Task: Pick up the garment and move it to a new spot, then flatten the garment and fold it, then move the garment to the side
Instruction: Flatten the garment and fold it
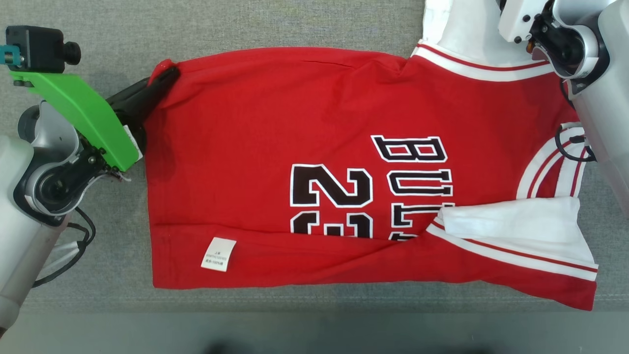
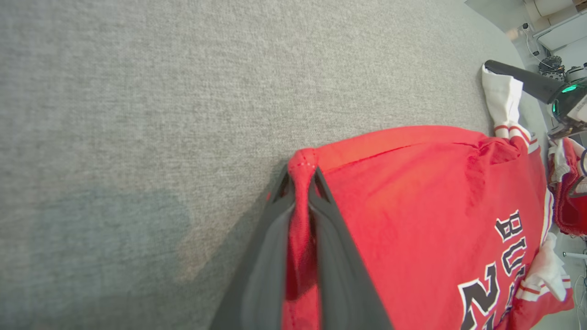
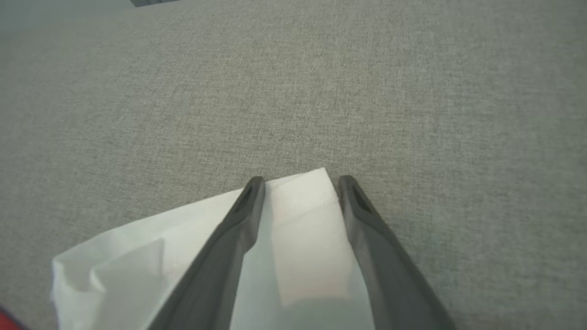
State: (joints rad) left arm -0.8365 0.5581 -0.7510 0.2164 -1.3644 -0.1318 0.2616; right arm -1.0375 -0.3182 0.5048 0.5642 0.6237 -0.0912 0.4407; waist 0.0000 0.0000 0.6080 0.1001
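Red garment [image 1: 304, 147] lay spread on the grey bench [image 1: 295, 24], one corner pinched.
Head view: the garment lay flat, lettering up, its near edge folded over, and the left fingers [image 1: 147, 93] were closed on its far left corner. Left wrist view: those fingers [image 2: 261, 275] clamped a ridge of red cloth at the corner, the rest spreading away to the right. Right wrist view: the right fingers [image 3: 220, 256] stood apart, gripping nothing, over the corner of a white sleeve [image 3: 298, 238] lying on the bench.

Corner of red garment [image 2: 412, 206] pinched in left hand [image 2: 301, 178], grey tabletop [image 2: 137, 114]
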